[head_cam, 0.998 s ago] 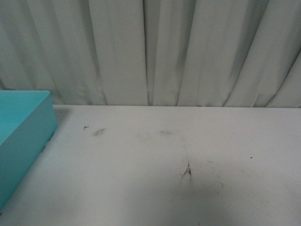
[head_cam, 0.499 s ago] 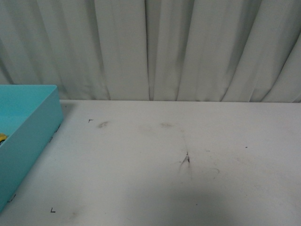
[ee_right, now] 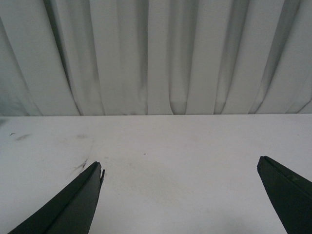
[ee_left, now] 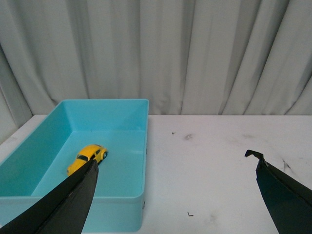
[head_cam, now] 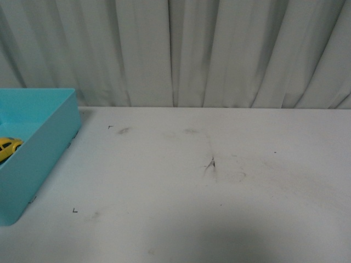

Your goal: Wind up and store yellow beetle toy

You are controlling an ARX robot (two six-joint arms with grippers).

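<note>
Since the small glossy yellow beetle toy (ee_left: 87,158) is already lying on the floor of the open turquoise plastic bin (ee_left: 141,161) at the left of the scuffed white table (head_cam: 219,208), the storing is looking done, with little left but pulling clear. The left gripper (ee_left: 175,187) is hanging wide apart and empty just beside the bin; the right gripper (ee_right: 180,195) is gaping empty over bare tabletop.

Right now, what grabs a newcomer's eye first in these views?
The turquoise bin at the table's left edge, with the yellow beetle toy sitting inside it on the bin floor. Next, both wrist views show wide-open black jaws: left gripper near the bin, right gripper over bare, scuffed white table.
</note>
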